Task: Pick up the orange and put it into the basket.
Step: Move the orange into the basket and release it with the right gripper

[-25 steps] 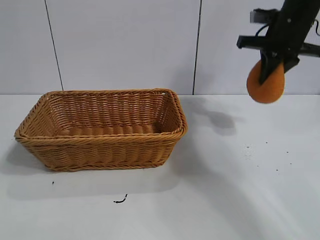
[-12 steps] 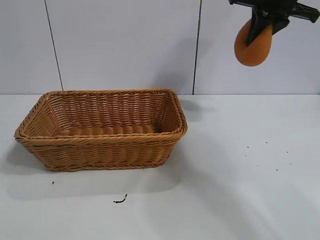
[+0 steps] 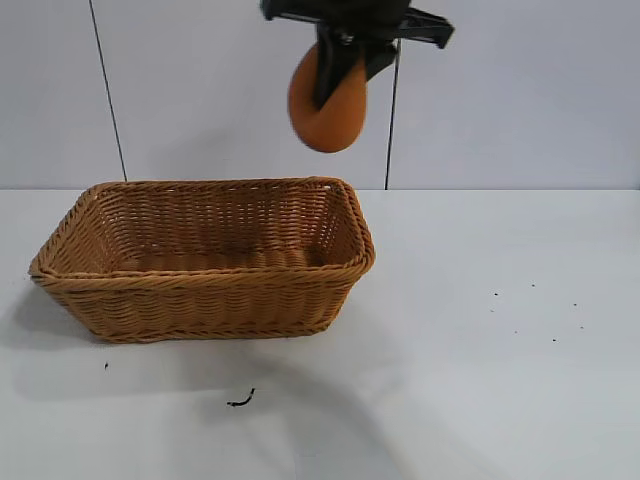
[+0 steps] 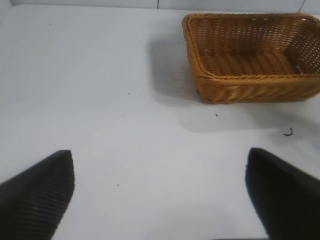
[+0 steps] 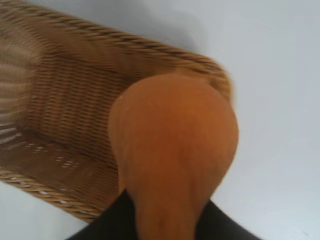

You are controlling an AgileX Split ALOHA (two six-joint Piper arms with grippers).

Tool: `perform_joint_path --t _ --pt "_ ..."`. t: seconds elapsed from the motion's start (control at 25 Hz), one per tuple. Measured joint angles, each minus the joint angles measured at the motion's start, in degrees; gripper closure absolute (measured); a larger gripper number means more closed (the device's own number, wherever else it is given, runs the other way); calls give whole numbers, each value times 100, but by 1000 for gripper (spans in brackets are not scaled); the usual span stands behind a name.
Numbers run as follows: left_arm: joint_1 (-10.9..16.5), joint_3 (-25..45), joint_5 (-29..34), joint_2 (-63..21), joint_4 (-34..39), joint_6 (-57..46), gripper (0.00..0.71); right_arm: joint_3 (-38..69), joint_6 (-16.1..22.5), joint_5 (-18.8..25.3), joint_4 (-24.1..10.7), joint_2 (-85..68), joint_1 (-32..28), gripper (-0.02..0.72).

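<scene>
1. One orange (image 3: 326, 112) is all the right gripper (image 3: 345, 62) carries, clamped between its dark fingers high above the table (image 3: 480, 380). It hangs over the right end of the basket (image 3: 205, 258), near the far-right corner, well clear of the rim.

2. One risk is an early release. From this height the fruit could bounce off the woven floor or strike the braided rim and roll out across the table to the right.

3. Position is the second worry. In the right wrist view the orange (image 5: 175, 145) sits above the corner of the basket (image 5: 55, 100) rather than its middle. My judgement is that a drop from here lands close to the wall, so the gripper wants more travel to the left first.

4. Grip is the third. The fingers pinch the narrow upper part while the bulbous bulk hangs below. A lumpy, matte fruit held this way could twist or slip during a quick swing or a sudden stop.

5. Descent is the fourth. Coming down too near the flaring right wall could catch the wicker and shove or tip the light basket.

6. Zero trouble seems likely from the left gripper (image 4: 160, 197). It is parked high over bare table well to the left of the basket (image 4: 250, 55), fingers spread apart and holding nothing.
</scene>
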Motion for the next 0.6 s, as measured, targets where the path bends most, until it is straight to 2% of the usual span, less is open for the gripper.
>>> perform_joint_path --t 0.12,0.32,0.4,0.48,0.6 --pt "0 0 0 0 0 0 44 0 6 -323 -11 372 43 648" --pt "0 0 0 0 0 0 44 0 28 -385 -11 746 43 648" --pt "0 0 0 0 0 0 44 0 33 -403 -11 783 43 622" --pt "0 0 0 0 0 0 44 0 33 -427 -11 783 43 488" --pt "0 0 0 0 0 0 44 0 33 -370 -11 754 43 162"
